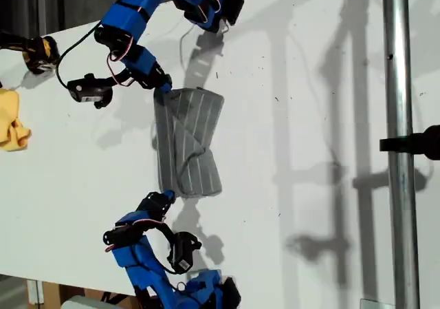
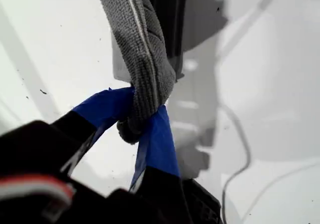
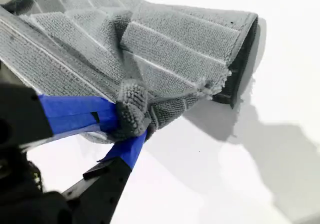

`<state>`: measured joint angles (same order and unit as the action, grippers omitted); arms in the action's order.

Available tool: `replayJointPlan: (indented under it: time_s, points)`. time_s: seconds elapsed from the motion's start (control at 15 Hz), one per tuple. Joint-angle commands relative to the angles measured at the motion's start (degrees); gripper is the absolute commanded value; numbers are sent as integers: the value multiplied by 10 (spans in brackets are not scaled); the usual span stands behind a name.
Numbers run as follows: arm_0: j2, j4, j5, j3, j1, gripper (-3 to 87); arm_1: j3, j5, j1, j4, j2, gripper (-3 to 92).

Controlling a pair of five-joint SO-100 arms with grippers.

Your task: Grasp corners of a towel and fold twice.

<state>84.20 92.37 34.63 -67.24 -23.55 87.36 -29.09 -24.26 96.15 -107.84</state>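
Note:
The grey pinstriped towel [image 1: 189, 144] lies bunched and creased on the white table [image 1: 289, 116], between two blue arms. In the exterior view one arm's gripper [image 1: 163, 89] grips the towel's upper corner and the other arm's gripper [image 1: 167, 197] grips the lower corner; the wrist views do not show which arm is which. My first gripper [image 2: 137, 116] is shut on a rolled corner of the towel [image 2: 142, 44], which stretches away as a narrow lifted band. My second gripper [image 3: 132, 119] is shut on a bunched corner of the towel [image 3: 175, 44], whose folded layers spread beyond it.
A small yellow cloth [image 1: 12, 123] lies at the exterior view's left edge, with a black and yellow object [image 1: 38, 51] above it. A vertical metal pole [image 1: 399, 151] with a black clamp [image 1: 419, 144] stands at that view's right. Arm shadows fall across the table.

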Motion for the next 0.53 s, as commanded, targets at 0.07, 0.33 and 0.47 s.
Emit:
replayJointPlan:
  time_s: [0.07, 0.33, 0.47]
  points:
    - [14, 11, -12, 26, 14, -17, -8, 11, 14, 5, -33, -1]
    - [7, 23, 4, 20, 84, -17, 6, -14, 87, 11, -27, -1]
    - [7, 15, 31, -10, 112, -17, 33, -34, 120, 13, -26, -1]
